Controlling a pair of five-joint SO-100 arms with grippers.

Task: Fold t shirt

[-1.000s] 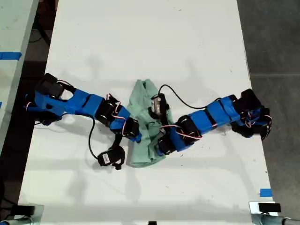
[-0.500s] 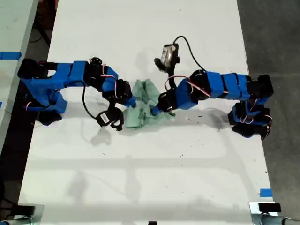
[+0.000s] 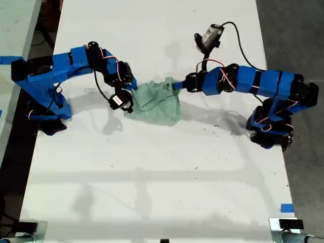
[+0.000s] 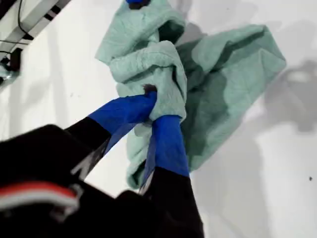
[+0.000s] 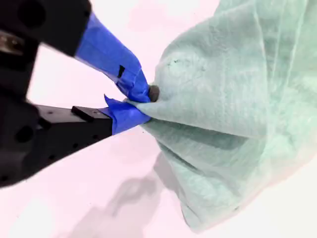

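While both arms reach inward over the white table [image 3: 152, 177], the t shirt [image 3: 158, 104] hangs between them near the table's middle, a little toward the far end in the exterior view. My first gripper [image 3: 132, 90], on the arm at the exterior view's left, is clamped on a bunched fold of the pale green fabric; the first wrist view shows its blue-taped fingers [image 4: 168, 144] closed tight around a wad of the t shirt [image 4: 223, 74], with the tip of my second gripper [image 4: 136, 2] just visible beyond the cloth. My second gripper [image 3: 178, 85], on the arm at the exterior view's right, pinches the opposite upper corner. In the second wrist view its jaws are pressed together on a small pleat at my second gripper [image 5: 143, 101], and the t shirt [image 5: 237, 109] falls away from the pinch in broad folds. The garment sags in a wrinkled sheet below the two held points; whether its lower edge touches the table cannot be told. Each arm's wrist camera [image 3: 121, 100] sits on a rigid mount, with a black cable running to it.
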